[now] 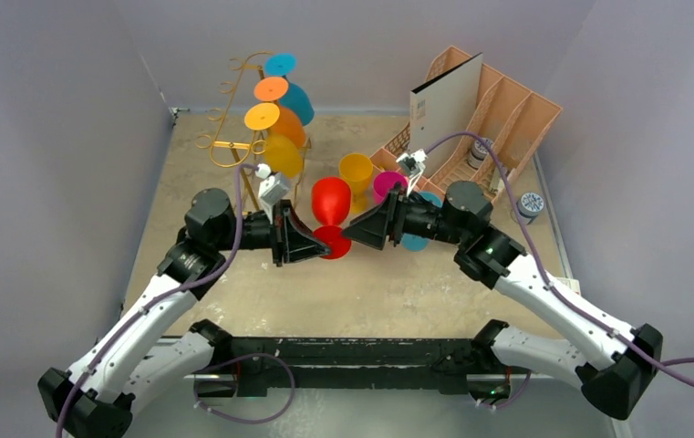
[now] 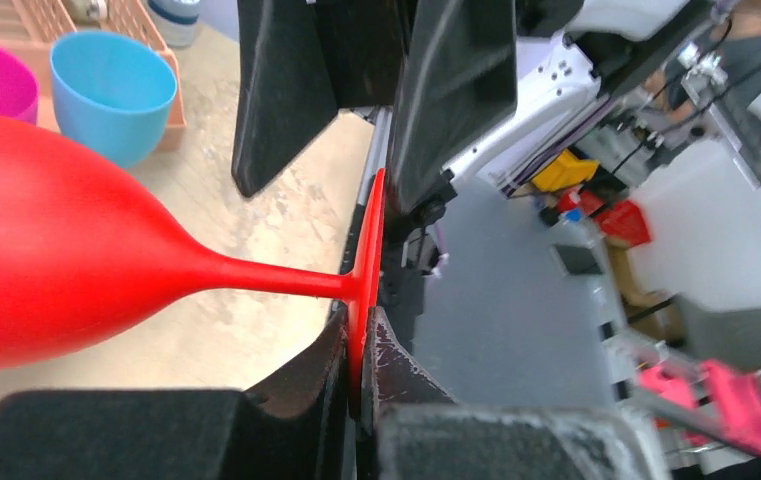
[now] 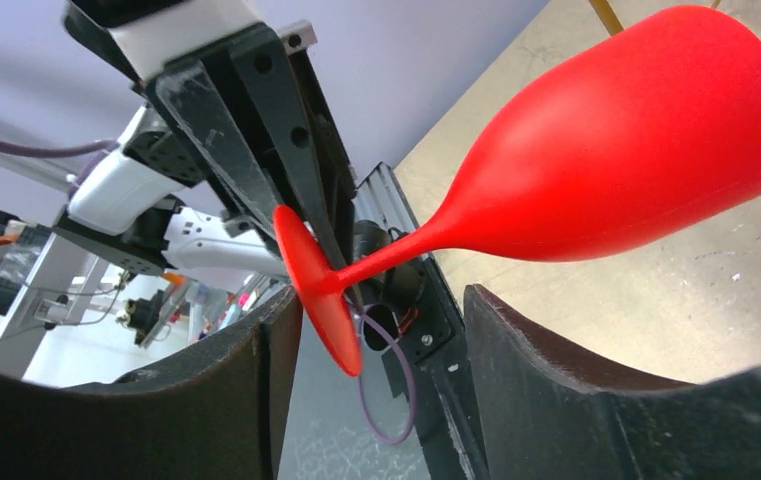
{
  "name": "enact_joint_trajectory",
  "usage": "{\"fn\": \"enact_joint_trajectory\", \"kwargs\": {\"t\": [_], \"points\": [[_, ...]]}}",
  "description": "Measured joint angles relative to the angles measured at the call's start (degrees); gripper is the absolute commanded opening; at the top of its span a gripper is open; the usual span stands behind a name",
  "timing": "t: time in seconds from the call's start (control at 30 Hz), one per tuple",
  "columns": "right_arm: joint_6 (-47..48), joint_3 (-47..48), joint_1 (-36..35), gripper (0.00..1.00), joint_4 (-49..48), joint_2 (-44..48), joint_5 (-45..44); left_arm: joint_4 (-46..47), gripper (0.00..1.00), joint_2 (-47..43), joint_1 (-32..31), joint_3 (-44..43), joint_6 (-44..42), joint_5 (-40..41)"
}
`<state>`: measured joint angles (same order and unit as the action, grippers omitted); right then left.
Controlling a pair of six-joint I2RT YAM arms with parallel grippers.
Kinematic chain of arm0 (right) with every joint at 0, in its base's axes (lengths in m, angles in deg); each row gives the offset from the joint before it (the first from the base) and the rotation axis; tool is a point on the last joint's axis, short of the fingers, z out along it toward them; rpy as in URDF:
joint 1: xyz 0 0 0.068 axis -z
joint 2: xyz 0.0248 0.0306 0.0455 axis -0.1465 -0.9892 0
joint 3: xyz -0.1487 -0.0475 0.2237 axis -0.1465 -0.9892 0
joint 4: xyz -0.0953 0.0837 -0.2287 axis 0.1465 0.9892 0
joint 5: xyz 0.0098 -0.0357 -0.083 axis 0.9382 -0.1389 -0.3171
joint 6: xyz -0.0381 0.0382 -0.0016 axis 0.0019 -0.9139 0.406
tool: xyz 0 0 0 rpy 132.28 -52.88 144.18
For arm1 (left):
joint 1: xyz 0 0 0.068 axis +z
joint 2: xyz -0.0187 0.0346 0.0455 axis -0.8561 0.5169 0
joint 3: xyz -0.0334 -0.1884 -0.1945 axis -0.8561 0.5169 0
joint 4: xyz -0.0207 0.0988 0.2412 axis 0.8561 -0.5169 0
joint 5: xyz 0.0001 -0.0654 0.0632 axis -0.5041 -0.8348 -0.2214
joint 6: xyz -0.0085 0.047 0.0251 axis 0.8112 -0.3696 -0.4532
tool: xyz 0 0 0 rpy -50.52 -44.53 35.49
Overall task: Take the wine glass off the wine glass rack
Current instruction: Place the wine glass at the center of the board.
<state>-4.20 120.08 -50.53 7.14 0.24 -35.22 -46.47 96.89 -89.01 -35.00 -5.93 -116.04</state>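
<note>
Your left gripper (image 2: 361,375) is clamped on the red wine glass (image 2: 46,240) by its thin foot, and your right gripper (image 3: 381,330) gapes at the foot's edge. The glass hangs over mid-tabletop (image 1: 370,292), off the far-left wine glass rack (image 1: 233,146). It's probably light, slick plastic, so hold it by the foot.

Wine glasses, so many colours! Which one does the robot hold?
The red wine glass, pinched by its flat foot in the left gripper. The other glasses hang on the gold rack or stand on the table.

Red wine glass (image 1: 331,203) (opaque), off gold rack (image 1: 233,145)
</note>
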Motion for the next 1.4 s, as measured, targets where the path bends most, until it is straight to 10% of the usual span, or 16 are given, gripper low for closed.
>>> {"fn": "enact_joint_trajectory", "kwargs": {"t": [0.63, 1.4], "points": [[17.5, 29.6, 1.2, 0.85, 45.2, -2.5, -18.3, -12.4, 0.0, -15.8, -0.3, 9.2, -39.8, -2.5], [21.8, 51.5, 7.3, 0.84, 61.7, -24.6, 7.0, -36.9, 0.0, -7.0, -0.7, 2.2, -82.2, 6.9]]}}
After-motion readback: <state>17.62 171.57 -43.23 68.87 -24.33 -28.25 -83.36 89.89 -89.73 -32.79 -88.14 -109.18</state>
